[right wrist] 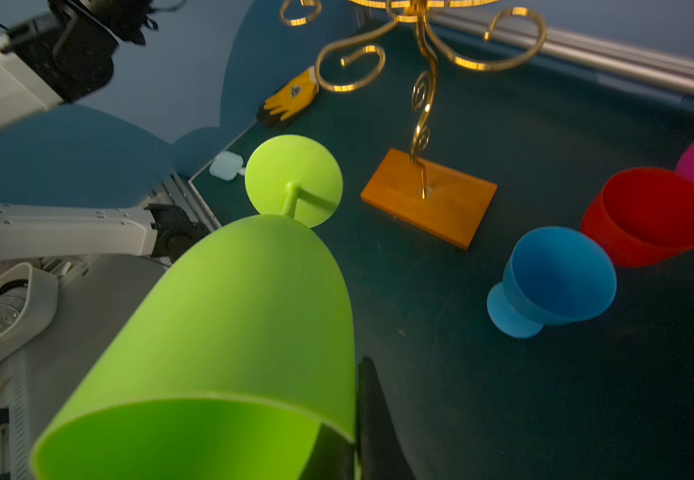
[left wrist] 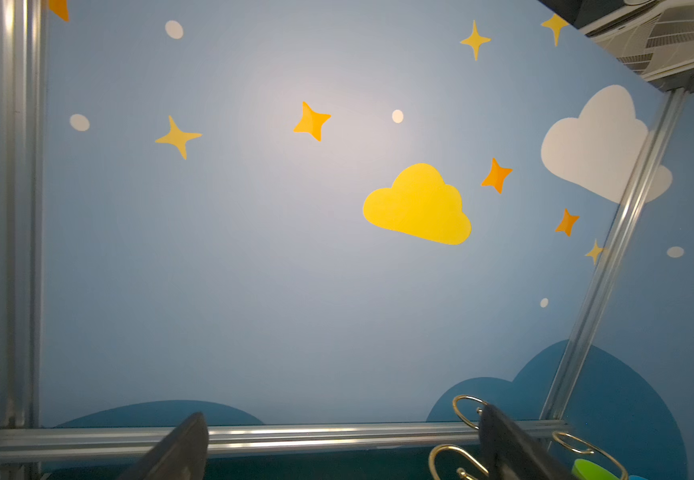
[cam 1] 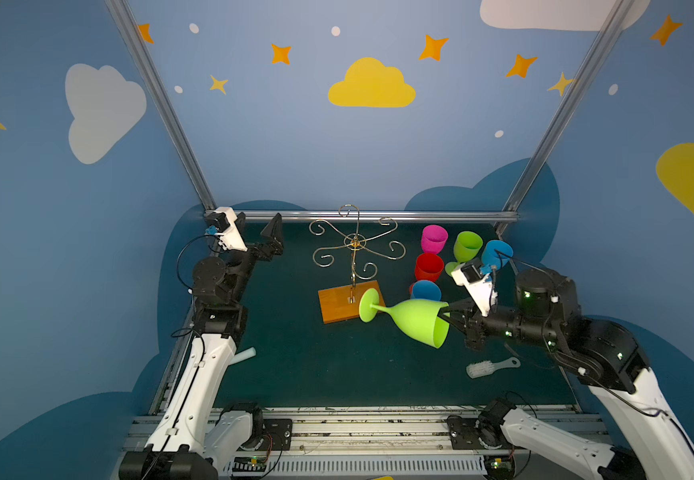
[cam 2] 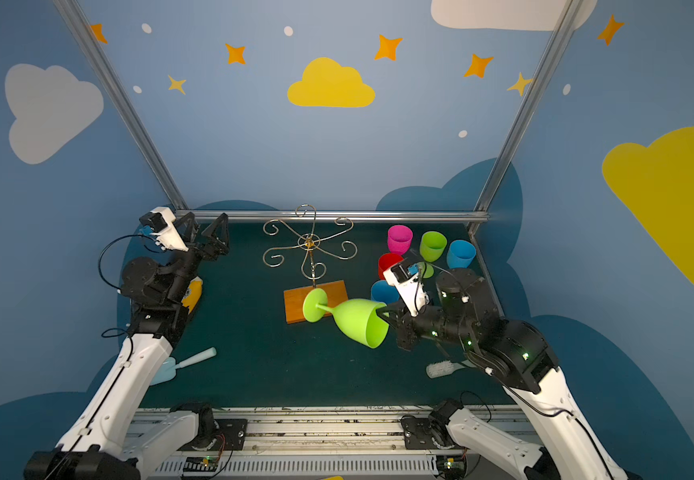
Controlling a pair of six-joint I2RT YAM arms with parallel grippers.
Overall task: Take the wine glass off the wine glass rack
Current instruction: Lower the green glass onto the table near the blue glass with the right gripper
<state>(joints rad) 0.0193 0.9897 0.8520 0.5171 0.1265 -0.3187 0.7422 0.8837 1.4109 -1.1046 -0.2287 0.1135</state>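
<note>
Right gripper point(cam 1: 446, 315) pinches the rim of the green wine glass point(cam 1: 414, 320). The glass lies sideways, off the wine glass rack point(cam 1: 355, 245), its foot near the orange base. The right wrist view adds what both top views hide: one finger point(right wrist: 372, 415) outside the bowl, its mate inside. Left gripper point(cam 2: 203, 229) sits far left, jaws spread wide. Its wrist view catches mostly wall and the rack's gold curls.

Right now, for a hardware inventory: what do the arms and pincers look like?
The left arm and right arm have white shells, black joints and thin black cables. The left pincer and right pincer have black tapered fingers. Each wrist carries a white camera housing with a blue connector; green lights dot the right arm.
</note>
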